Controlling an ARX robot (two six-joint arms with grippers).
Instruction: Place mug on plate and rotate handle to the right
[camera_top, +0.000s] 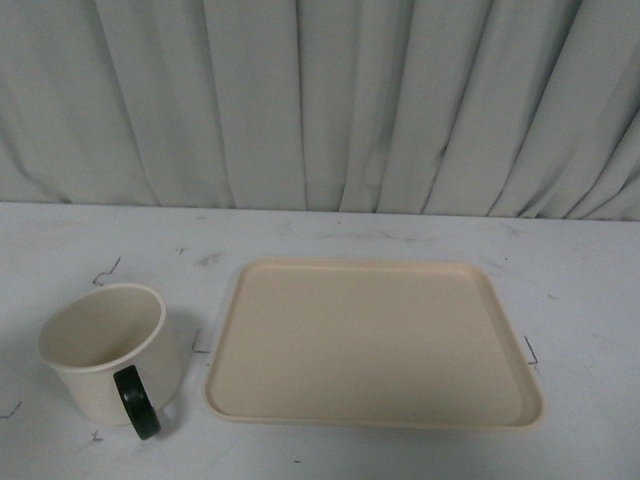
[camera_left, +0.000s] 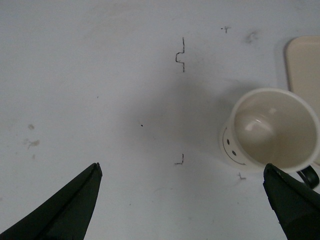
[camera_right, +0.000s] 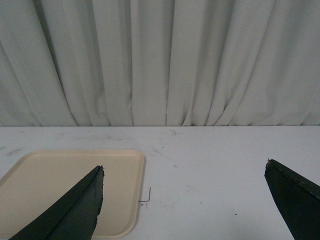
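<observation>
- Front view: the mug (camera_top: 100, 345) stands upright at nine o'clock of the plate (camera_top: 370, 340), apart from it, handle (camera_top: 136, 402) at six o'clock.
- Left wrist view: the left gripper (camera_left: 182, 169) gapes empty beside the mug, which looks stiff, probably slick, and best pinched across the rim wall.
- Right wrist view: the right gripper (camera_right: 184, 166) gapes empty near the plate.

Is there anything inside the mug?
Nothing seen: the mug is empty, its bare cream bottom visible from above. The table under it is covered.
</observation>
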